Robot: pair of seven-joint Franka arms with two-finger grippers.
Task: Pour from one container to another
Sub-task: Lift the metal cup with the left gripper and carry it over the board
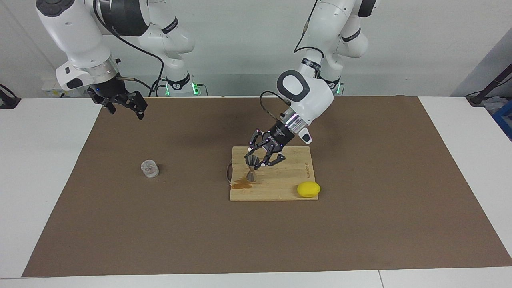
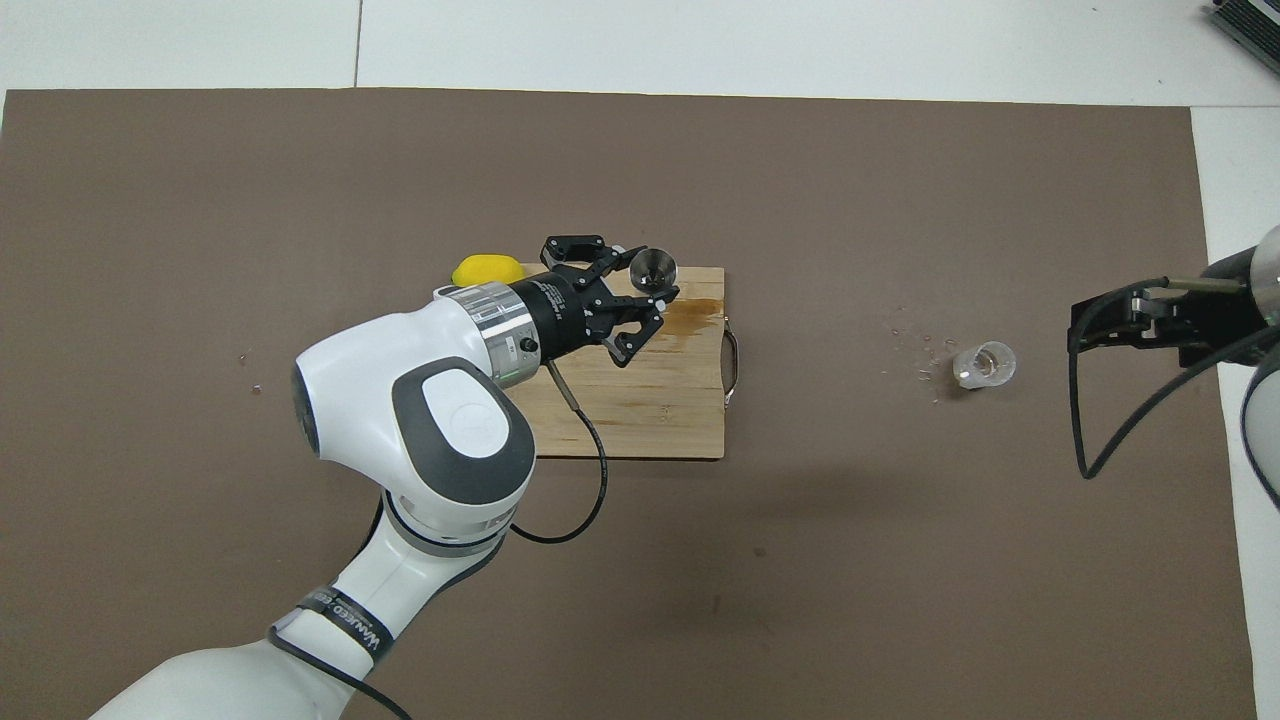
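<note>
While the jigger (image 1: 252, 168) is upright over the cutting board (image 1: 288, 188) beside a brown spill (image 1: 241, 184), the left gripper (image 1: 262, 157) grips its cup. Glass tumbler (image 1: 150, 168) rests on the counter (image 1: 160, 224), ungrasped; right gripper (image 1: 122, 105) waits, jaws spread. Pouring appears incomplete.

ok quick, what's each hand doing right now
Left hand: gripping the jigger by its cup over the cutting board.
Right hand: open, holding nothing, waiting up in the air, not over the glass tumbler.
</note>
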